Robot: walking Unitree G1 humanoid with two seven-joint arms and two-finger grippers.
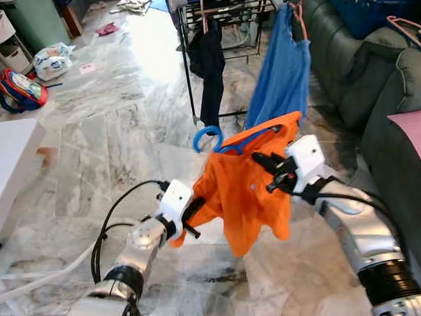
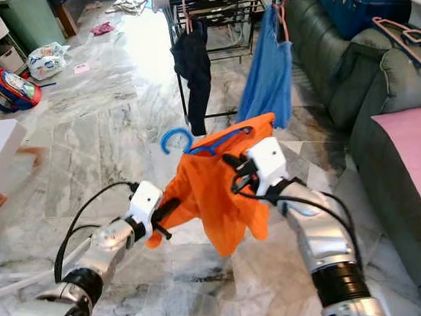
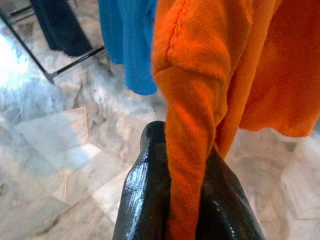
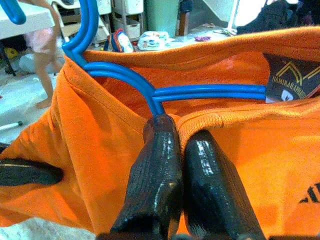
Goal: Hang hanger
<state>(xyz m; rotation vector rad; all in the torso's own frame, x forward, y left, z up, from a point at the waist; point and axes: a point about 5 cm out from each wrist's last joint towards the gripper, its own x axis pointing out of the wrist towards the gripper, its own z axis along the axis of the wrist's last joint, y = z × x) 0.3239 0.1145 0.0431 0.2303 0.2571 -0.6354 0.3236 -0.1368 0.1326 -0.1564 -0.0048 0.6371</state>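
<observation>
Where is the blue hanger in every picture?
Left eye view: blue hanger, middle, its hook above the orange shirt.
Right eye view: middle, left of centre.
Left wrist view: I cannot make it out.
Right wrist view: upper left, running rightward.
Shared landmark: the orange shirt.

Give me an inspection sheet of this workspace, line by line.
Surface: marble floor, glare near the rack.
Job's things: orange shirt on blue hanger, held up in front of the rack.
Clutter: bag, plastic bag, pink hanger on sofa.
Grippers: left gripper shut on shirt's sleeve; right gripper shut at the collar by the hanger.
Cables: black cables along left arm.
Surroundings: blue garment, dark garment hanging; white table.
</observation>
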